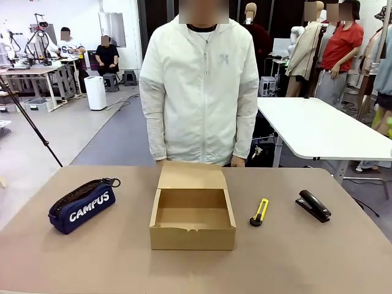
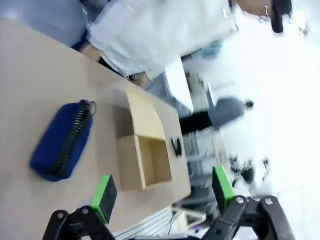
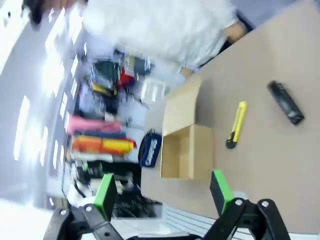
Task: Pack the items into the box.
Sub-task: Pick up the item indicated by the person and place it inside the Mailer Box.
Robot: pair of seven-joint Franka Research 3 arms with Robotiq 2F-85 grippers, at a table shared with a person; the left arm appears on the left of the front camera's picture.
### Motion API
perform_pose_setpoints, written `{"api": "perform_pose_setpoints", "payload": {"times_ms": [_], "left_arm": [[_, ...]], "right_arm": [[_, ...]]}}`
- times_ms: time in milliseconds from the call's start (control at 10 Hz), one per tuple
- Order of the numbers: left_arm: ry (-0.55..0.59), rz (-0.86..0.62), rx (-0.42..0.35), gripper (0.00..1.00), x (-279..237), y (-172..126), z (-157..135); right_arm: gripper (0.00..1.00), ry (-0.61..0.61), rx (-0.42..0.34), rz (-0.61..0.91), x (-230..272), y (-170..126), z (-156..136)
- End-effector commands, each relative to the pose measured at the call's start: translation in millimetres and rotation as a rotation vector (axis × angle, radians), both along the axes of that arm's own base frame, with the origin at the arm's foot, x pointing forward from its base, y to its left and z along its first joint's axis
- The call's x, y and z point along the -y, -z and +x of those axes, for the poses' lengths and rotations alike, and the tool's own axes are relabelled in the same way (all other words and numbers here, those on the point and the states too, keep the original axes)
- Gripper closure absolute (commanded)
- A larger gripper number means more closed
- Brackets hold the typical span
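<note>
Your left gripper (image 2: 163,182) hangs released above the bench (image 2: 30,65), green pads (image 2: 105,192) spread wide, nothing between them. Straight ahead of it sits the box (image 2: 131,167): open, plain brown cardboard, shallow and square-edged, with bare floor inside. Its flap lid (image 2: 142,112) lies folded back on the far side, toward the person (image 2: 150,35).

Off past the pad on that view's left lies the pouch (image 2: 62,142), navy fabric, soft and rounded, with a zip running along its top. It's well apart from the box, with bare bench between the two.

Your right gripper (image 3: 163,186) is released as well, jaws wide, gripping nothing. The box lies ahead of it. Beyond the pad on that view's right is the utility knife (image 3: 236,125), slim, yellow with a black end, lying flat near the box's side wall but not touching it. Farther out on that side rests the stapler (image 3: 285,102), black and hard-shelled, apart from the knife and nearer the bench's side edge.

You've got open bench on the near side of the box. At the far edge the person stands just behind the flap, one hand (image 1: 237,162) by its corner.
</note>
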State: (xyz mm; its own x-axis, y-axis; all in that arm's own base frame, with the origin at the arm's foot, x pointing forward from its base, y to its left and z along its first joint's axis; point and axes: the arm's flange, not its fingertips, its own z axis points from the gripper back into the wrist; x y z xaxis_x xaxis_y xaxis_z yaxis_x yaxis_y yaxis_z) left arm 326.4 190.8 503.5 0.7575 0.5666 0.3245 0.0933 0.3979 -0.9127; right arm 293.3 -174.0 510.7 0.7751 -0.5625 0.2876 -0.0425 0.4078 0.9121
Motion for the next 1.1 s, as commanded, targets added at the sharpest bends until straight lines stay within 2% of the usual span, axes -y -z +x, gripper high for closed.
{"api": "perform_pose_setpoints", "payload": {"times_ms": [0,100,200,1000], "left_arm": [[-0.112,-0.104,0.013,0.00,-8,30,-9],[-0.136,-0.067,-0.004,0.00,-9,38,-7],[-0.091,-0.059,-0.025,0.00,-22,23,-14],[-0.091,-0.059,-0.025,0.00,-22,23,-14]], "right_arm": [[0.00,0.123,0.001,0.086,14,30,-14],[0.00,0.172,-0.008,0.056,14,35,-18],[0.00,0.089,-0.029,0.055,27,18,-11],[0.00,0.089,-0.029,0.055,27,18,-11]]}}
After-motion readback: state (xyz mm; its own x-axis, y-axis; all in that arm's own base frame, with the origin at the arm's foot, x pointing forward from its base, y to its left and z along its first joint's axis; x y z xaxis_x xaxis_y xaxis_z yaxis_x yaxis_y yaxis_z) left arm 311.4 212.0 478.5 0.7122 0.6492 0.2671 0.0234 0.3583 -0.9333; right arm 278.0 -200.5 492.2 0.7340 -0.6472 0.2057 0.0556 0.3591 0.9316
